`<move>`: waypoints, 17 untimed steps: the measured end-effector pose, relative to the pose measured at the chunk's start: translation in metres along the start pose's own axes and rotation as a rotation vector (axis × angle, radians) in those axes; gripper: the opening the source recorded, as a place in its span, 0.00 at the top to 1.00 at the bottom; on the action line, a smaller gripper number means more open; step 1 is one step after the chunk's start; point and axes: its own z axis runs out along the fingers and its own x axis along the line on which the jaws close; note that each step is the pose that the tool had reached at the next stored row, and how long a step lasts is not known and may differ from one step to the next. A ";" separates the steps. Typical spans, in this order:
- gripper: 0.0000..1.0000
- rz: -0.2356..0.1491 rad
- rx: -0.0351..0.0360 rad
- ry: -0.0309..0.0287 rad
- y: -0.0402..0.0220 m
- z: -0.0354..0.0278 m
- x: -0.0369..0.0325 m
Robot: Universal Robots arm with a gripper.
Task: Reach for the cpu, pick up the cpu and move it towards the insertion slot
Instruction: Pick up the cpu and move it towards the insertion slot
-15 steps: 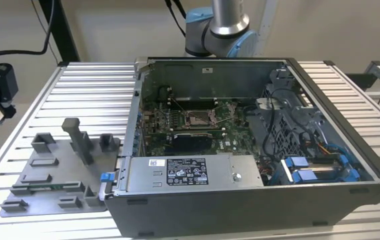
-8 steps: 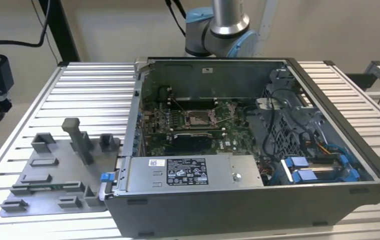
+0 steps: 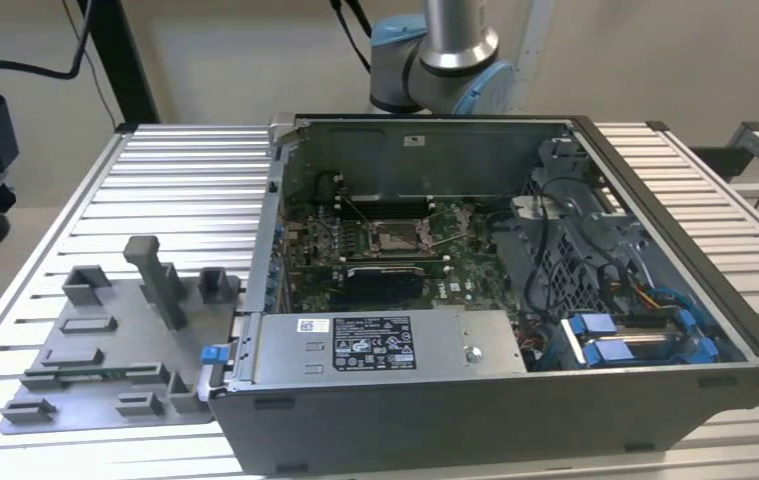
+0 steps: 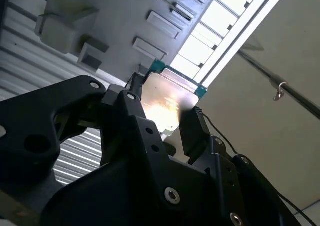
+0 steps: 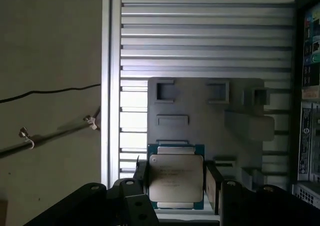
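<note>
Right now your gripper is clamping the cpu. Its two black fingers are pressing against opposite edges of the chip. The silvery top is facing the first wrist view, with the thin green rim showing around it. Faint print is running across that metal top, but it is too small for you to read.

In the second wrist view the cpu is catching a bright glare between the fingers. It is seemingly hanging clear of the grey tray, which is lying on the ribbed metal table.

Over in the exterior view, the slot is sitting inside the open case. Its shiny frame is ringed by the green board. You are looking at the tray outside the case, on the exterior view's left, well apart from the slot. The arm is rising behind the case's far wall.

As for writing, a black-and-white label is showing on the metal box along the case's near side, with a smaller white one just beside it. The lettering on both is too fine to make out. Coloured stickers are lining the case's edge in the first wrist view, equally unreadable.
</note>
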 end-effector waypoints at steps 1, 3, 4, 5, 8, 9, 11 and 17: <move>1.00 0.000 0.0000 0.0000 0.0000 -0.0015 0.0000; 1.00 0.000 -0.0001 -0.0002 0.0001 -0.0042 0.0001; 1.00 0.000 0.0000 0.0000 0.0002 -0.0057 0.0001; 1.00 0.000 0.0000 -0.0001 0.0003 -0.0070 0.0001; 1.00 0.000 0.0000 -0.0001 0.0004 -0.0100 0.0001; 1.00 0.000 0.0000 0.0000 0.0004 -0.0107 0.0001; 1.00 0.000 -0.0001 -0.0001 0.0004 -0.0116 0.0001; 1.00 0.000 0.0001 0.0001 0.0004 -0.0120 -0.0004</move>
